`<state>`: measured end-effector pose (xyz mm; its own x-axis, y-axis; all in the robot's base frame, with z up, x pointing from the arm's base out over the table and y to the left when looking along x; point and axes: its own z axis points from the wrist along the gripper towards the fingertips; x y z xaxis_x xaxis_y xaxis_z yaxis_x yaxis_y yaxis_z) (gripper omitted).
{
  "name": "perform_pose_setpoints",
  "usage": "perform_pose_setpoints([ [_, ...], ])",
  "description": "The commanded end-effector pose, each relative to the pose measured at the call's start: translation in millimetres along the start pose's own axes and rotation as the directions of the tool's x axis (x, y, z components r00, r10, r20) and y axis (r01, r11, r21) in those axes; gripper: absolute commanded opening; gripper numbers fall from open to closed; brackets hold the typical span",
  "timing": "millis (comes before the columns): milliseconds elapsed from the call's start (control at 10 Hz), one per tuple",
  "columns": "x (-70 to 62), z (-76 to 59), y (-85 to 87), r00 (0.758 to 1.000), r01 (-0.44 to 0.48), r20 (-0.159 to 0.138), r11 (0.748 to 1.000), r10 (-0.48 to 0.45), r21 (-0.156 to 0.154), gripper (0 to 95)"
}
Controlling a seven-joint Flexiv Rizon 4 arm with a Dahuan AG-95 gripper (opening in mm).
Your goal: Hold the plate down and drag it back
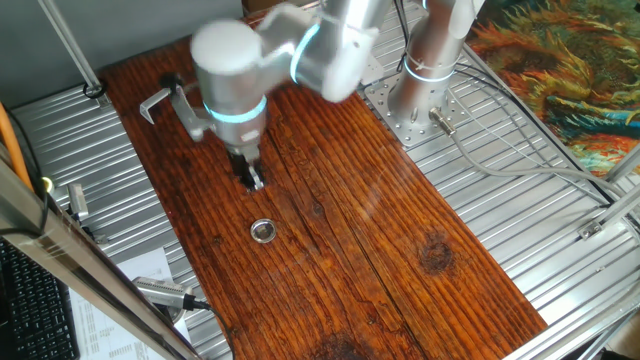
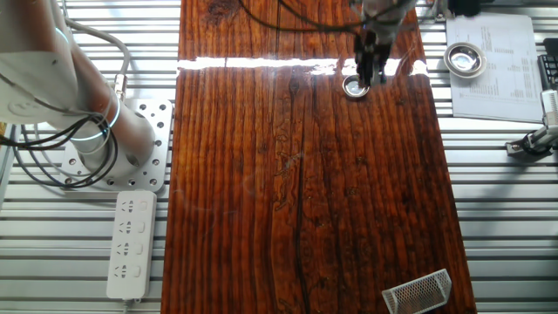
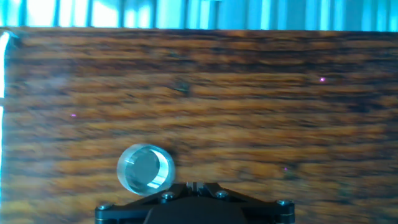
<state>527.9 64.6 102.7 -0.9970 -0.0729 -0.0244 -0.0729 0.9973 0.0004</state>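
One plate (image 1: pixel 263 231) lies flat on the wooden board (image 1: pixel 330 250), a small round disc with a silvery rim and a darker centre. In one fixed view it sits on bare wood nearer the camera than the gripper (image 1: pixel 252 180), clearly apart from the fingertips. In the other fixed view the plate (image 2: pixel 354 86) lies near the far end of the board (image 2: pixel 296 174), and the gripper (image 2: pixel 370 70) overlaps its right edge there. In the hand view the plate (image 3: pixel 146 169) shows low and left of centre, just above the dark gripper body that cuts across the bottom edge; the closed fingertips themselves show at that edge, near the middle.

One arm, one gripper. The fingers hang straight down, narrow and close together, with nothing between them. Their tips are clear of the wood, though the arm is blurred in both fixed views.

Farther off, one grey bracket (image 1: pixel 158 100) lies by the board's far left corner, partly hidden behind the arm. One arm base (image 1: pixel 425 75) is bolted to a perforated metal plate beside the board. In the other fixed view a second round metal dish (image 2: pixel 464 59) rests on a sheet of paper (image 2: pixel 493 70) off the board, one white power strip (image 2: pixel 131 244) lies on the ribbed metal table (image 2: pixel 506 227), and one mesh holder (image 2: pixel 418 292) is cut off at the bottom edge.
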Motion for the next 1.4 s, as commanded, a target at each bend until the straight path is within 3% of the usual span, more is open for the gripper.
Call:
perform_pose_setpoints([
  [100, 7.2, -1.8, -16.4, 1.000, 0.016, 0.000, 1.000, -0.016, -0.018, 0.0],
  [300, 10.7, -0.2, -18.8, 1.000, 0.020, 0.002, 1.000, -0.020, -0.017, 0.0],
  [700, 10.7, 1.4, -19.5, 0.999, -0.033, 0.033, 0.999, 0.034, -0.014, 0.0],
  [900, 10.2, 3.4, -20.1, 0.998, -0.023, 0.057, 1.000, 0.023, 0.005, 0.0],
  [1100, 10.3, 3.4, -20.1, 0.998, 0.004, 0.058, 0.999, -0.006, 0.043, 0.0],
  [1400, 10.3, 3.5, -20.1, 0.998, 0.004, 0.062, 0.999, -0.006, 0.042, 0.0],
])
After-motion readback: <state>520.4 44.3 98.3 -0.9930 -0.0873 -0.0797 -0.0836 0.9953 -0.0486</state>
